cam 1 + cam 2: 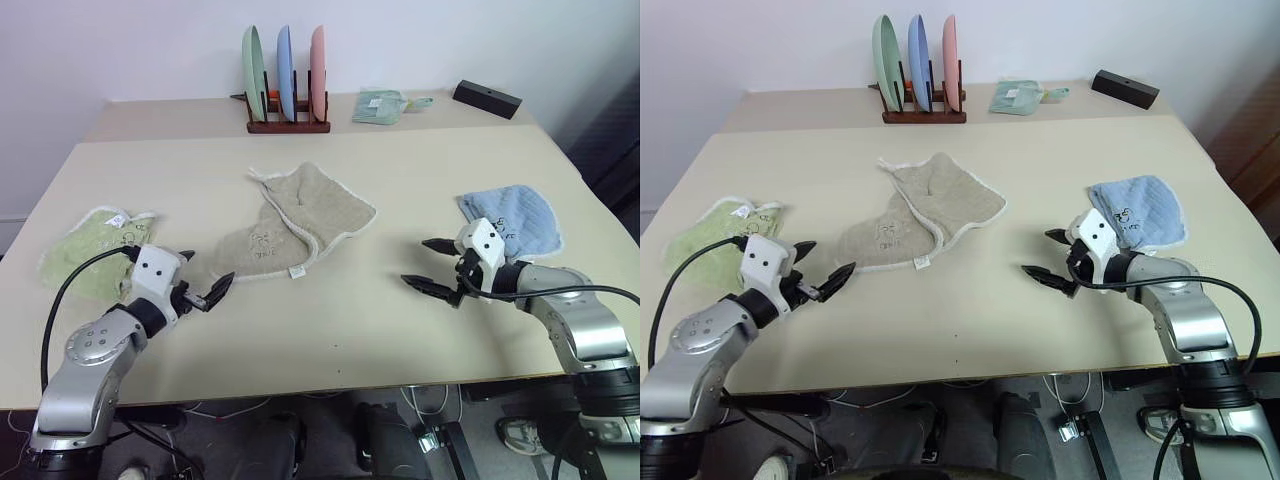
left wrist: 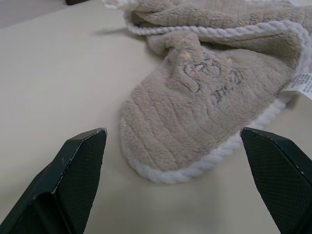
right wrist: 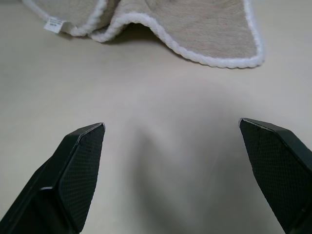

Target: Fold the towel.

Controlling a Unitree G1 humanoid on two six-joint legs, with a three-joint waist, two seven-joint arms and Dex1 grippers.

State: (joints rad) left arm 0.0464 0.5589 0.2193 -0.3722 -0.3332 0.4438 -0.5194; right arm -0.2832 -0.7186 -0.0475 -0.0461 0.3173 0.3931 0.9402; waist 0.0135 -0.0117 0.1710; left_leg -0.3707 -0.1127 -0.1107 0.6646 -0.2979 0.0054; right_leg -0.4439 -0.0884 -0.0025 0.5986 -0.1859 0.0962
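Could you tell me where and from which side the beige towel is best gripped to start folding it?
Probably at the white-edged corner nearest the left gripper. The towel lies crumpled, but that end rests flat on the table right before the open fingers, so come in low from the robot's left, pinching the corded edge.

Nothing here reads cleanly. The beige towel (image 2: 204, 97) carries a faint stitched motif (image 2: 209, 78) near its rounded end, thread lines that look like scrawled letters or figures, but no word can be made out. Its small white tag (image 2: 302, 85) sticks out at the white corded edge with grey print too fine to read. The blue towel (image 1: 512, 220) bears a dark mark, also illegible.
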